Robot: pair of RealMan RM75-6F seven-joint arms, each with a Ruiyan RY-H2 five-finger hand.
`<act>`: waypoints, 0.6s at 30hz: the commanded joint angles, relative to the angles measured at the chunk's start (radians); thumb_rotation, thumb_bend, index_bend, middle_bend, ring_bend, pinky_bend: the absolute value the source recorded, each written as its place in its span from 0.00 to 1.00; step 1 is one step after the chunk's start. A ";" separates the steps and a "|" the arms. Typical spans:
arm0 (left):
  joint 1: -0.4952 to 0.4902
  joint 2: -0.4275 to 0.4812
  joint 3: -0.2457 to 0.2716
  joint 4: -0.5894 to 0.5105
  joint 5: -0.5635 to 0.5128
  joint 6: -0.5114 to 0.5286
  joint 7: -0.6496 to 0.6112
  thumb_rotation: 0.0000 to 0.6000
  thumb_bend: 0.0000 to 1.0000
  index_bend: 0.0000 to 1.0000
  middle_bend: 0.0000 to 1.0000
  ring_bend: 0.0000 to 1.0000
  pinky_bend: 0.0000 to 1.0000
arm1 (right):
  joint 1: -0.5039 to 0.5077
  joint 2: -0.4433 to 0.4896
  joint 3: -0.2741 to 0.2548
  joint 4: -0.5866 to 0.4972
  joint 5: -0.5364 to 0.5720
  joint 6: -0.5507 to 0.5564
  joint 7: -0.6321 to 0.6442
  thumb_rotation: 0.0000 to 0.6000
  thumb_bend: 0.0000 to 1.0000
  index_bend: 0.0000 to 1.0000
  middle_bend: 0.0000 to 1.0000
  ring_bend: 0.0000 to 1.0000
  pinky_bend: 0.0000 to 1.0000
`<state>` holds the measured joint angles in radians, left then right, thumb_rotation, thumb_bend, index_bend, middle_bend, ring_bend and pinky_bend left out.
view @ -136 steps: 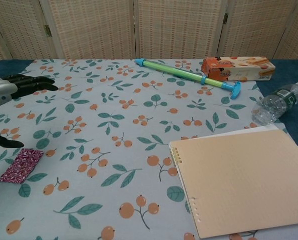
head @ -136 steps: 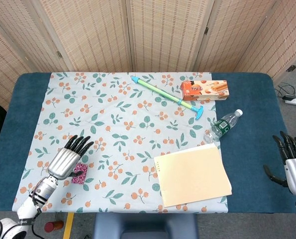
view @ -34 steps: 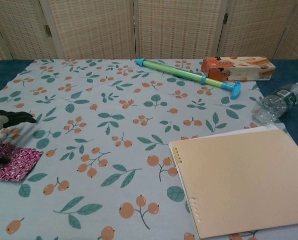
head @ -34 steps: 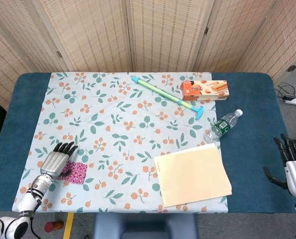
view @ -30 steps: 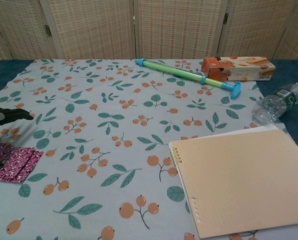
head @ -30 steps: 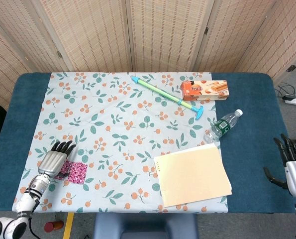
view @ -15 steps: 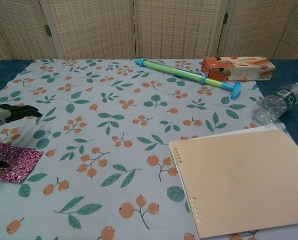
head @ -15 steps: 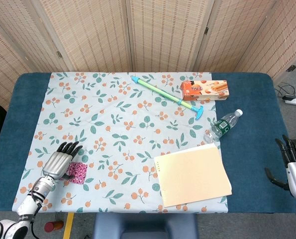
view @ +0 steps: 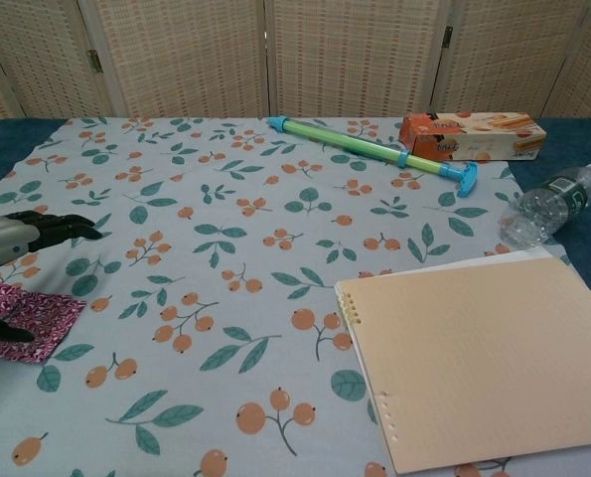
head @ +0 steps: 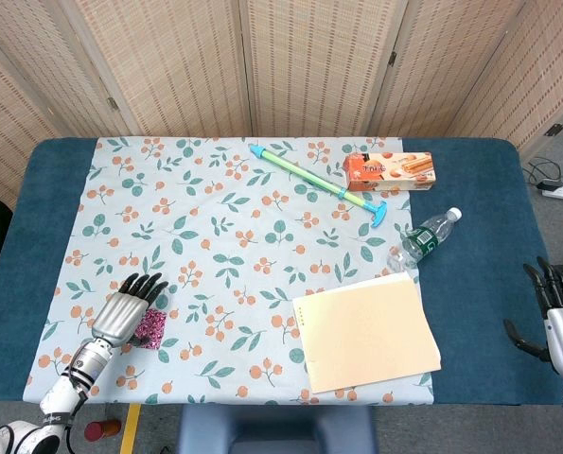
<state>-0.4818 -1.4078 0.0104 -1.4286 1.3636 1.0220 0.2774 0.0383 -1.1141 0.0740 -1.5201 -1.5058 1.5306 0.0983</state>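
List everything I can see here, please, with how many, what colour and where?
Tablecloth: one, pale blue with orange berries and green leaves, over a dark blue table.
Toy pump: one, green and blue, far middle.
Snack box: one, orange, far right.
Water bottle: one, clear, green label, lying right of centre.
Notebook: one, tan, near right.
Wrapper: one, magenta patterned, near left.
Folding screen: woven tan, behind.
Left hand: silver with black fingers, touching the wrapper.
Right hand: same colours, open, at the right edge.

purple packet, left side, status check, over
Left hand over the purple packet, thumb touching its edge. Right hand open, off table edge. Nothing in the way.
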 commanded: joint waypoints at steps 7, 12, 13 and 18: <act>0.024 0.007 0.017 -0.001 0.009 0.023 0.000 1.00 0.13 0.03 0.00 0.00 0.00 | 0.000 0.001 0.000 -0.002 -0.005 0.003 -0.002 0.83 0.36 0.00 0.00 0.00 0.00; 0.033 0.009 0.026 -0.009 0.024 0.036 0.002 1.00 0.13 0.03 0.00 0.00 0.00 | -0.001 0.000 -0.001 -0.002 -0.007 0.004 -0.002 0.83 0.36 0.00 0.00 0.00 0.00; 0.035 0.009 0.027 -0.010 0.027 0.040 0.002 1.00 0.13 0.03 0.00 0.00 0.00 | -0.001 0.000 -0.001 -0.002 -0.007 0.004 -0.002 0.83 0.36 0.00 0.00 0.00 0.00; 0.035 0.007 0.029 -0.007 0.027 0.033 0.006 1.00 0.13 0.03 0.00 0.00 0.00 | -0.003 0.000 -0.002 -0.001 -0.007 0.006 0.000 0.84 0.36 0.00 0.00 0.00 0.00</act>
<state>-0.4464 -1.4007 0.0392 -1.4363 1.3904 1.0551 0.2831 0.0353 -1.1139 0.0718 -1.5208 -1.5124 1.5362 0.0984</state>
